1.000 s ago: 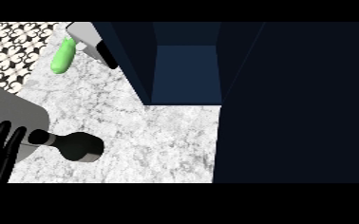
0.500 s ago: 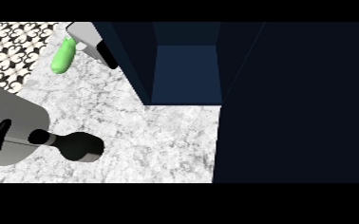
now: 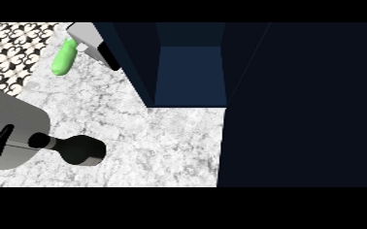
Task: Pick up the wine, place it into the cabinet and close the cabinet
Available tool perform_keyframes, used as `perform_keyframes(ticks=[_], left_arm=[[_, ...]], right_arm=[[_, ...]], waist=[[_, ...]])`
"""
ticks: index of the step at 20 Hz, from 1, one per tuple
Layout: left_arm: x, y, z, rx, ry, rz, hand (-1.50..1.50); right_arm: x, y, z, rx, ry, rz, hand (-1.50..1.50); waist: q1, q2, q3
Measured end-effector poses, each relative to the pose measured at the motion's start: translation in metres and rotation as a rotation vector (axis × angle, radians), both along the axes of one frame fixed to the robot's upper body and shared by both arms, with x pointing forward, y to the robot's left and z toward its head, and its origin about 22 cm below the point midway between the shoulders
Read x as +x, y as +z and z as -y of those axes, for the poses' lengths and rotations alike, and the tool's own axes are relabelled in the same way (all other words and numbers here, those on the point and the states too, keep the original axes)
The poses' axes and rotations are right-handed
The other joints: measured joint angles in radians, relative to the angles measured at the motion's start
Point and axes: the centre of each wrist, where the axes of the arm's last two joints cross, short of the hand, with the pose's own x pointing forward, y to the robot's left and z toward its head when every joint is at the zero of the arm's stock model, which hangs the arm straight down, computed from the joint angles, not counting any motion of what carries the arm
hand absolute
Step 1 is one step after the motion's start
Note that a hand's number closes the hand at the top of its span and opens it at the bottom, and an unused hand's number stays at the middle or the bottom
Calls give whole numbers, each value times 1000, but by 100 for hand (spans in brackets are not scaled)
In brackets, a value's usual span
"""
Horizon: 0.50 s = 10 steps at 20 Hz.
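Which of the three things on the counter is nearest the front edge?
The dark wine bottle, at the view's lower left. The long green item and the grey-and-black object beside it both sit far back, by the patterned surface.

The grey forearm (image 3: 16, 140) and the cabinet (image 3: 287, 102) run off the side edges; a grey block (image 3: 87, 36) hides the green object's (image 3: 63, 60) top.

Well left of the cabinet (image 3: 190, 73), a broad, smooth grey forearm (image 3: 22, 119) with rounded outline, marked by one thin black slit on the side farthest from the cabinet, ending in a black round wrist knob, then a narrow black neck widening into the plain, lumpy black left hand (image 3: 82, 150).
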Motion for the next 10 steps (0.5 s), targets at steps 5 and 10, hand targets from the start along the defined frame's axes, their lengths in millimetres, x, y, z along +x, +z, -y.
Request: perform_keyframes(ticks=[5, 10], left_arm=[[2, -25, -6, -14, -4, -24, -150], [12, -47, -9, -12, 33, -23, -150]], right_arm=[[-1, 1, 0, 1, -6, 0, -150], [-1, 5, -3, -1, 0, 0, -150]], waist=[[-1, 0, 0], [-3, 1, 0]])
